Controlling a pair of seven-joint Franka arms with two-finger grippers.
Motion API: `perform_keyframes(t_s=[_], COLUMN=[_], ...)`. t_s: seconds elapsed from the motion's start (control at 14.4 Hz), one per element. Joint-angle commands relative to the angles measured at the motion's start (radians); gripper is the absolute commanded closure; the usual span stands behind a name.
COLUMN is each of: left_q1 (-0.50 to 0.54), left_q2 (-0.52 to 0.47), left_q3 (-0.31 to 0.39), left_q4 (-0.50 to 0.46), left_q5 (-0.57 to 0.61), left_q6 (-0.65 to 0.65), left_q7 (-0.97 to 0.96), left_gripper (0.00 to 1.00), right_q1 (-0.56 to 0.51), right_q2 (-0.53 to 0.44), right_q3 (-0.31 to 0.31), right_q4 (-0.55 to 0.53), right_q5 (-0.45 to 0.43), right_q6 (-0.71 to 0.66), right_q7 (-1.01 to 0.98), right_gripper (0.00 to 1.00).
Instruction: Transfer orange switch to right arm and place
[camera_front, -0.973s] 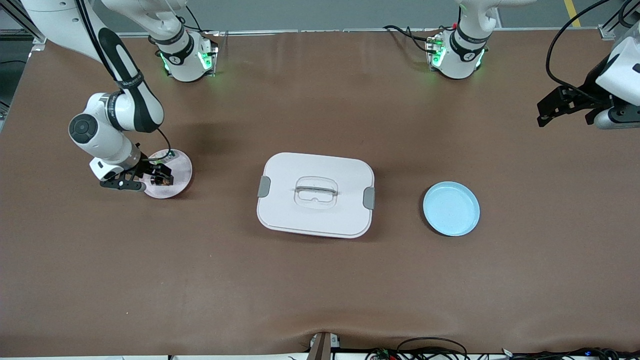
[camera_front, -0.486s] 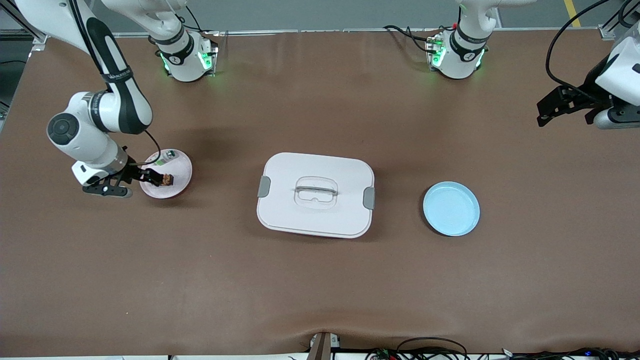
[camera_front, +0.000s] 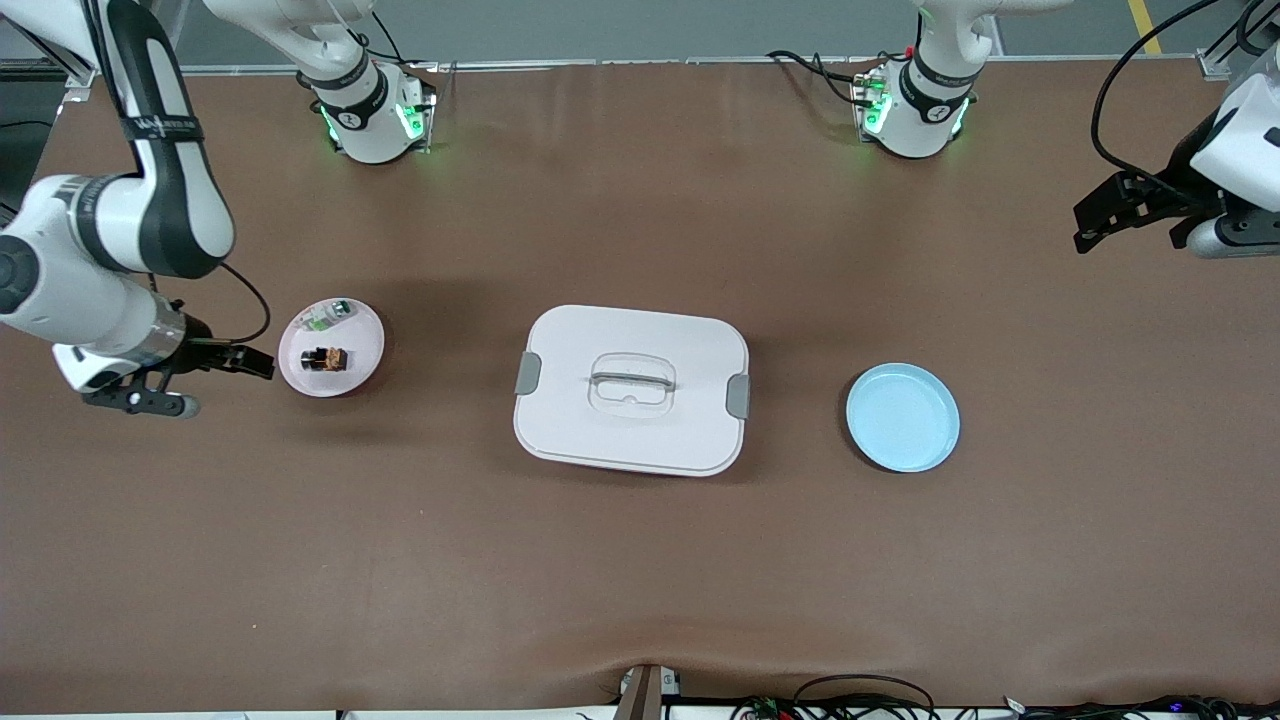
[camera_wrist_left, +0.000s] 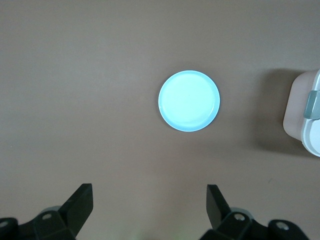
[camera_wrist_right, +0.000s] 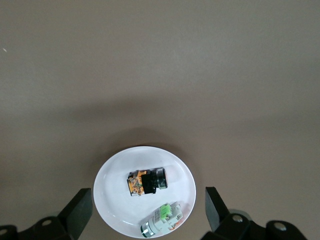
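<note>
Orange switch (camera_front: 325, 357) lies on my white plate (camera_front: 362, 352) at the left of the front view, lying on its side, with nothing gripping it. A small white-and-green part (camera_front: 326, 316) shares that plate, higher in the frame, apart from the switch.

My right end effector (camera_front: 250, 362) is released, its two black fingers spread wide and holding nothing. I see it at the left edge of the front view, just beside the plate's rim on the side toward the right arm's end of the desk (camera_front: 640, 560). In the right wrist view, the plate (camera_wrist_right: 112, 200) sits between the spread fingertips (camera_wrist_right: 80, 210) at the bottom of the frame, with the switch (camera_wrist_right: 146, 182) near the plate's middle and the white-and-green part (camera_wrist_right: 162, 220) near its rim.

My left end effector (camera_front: 1095, 225) is released too, fingers apart and empty. It waits at the upper right of the front view, over bare desk. Its wrist view looks down on the light blue plate (camera_wrist_left: 189, 101) in the middle of the frame.

At the centre of the front view is a white lidded box (camera_front: 632, 389) with grey side clips and a clear handle, between the white plate and the blue plate (camera_front: 902, 417), well apart from each.
</note>
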Motion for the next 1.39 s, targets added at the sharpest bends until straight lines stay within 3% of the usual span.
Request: perform_keyframes(t_s=[0.0, 0.28, 0.97, 1.32], left_q1=[0.003, 0.003, 0.005, 0.006], left_q2=[0.0, 0.0, -0.006, -0.011], left_q3=[-0.005, -0.005, -0.005, -0.005], left_q4=[-0.001, -0.001, 0.0, 0.0], left_q5=[-0.017, -0.017, -0.017, -0.017], left_q6=[0.003, 0.003, -0.001, -0.009], left_q7=[-0.007, -0.005, -0.002, -0.003], left_gripper=[0.0, 0.0, 0.0, 0.0], right_q1=[-0.009, -0.009, -0.003, -0.032], right_q2=[-0.006, -0.063, -0.288, -0.324], right_q3=[0.015, 0.017, 0.017, 0.021], right_q4=[0.063, 0.206, 0.201, 0.211], right_q5=[0.01, 0.01, 0.01, 0.006], right_q6=[-0.079, -0.28, -0.429, -0.471], right_q7=[0.013, 0.013, -0.002, -0.01], right_gripper=[0.0, 0.0, 0.0, 0.0])
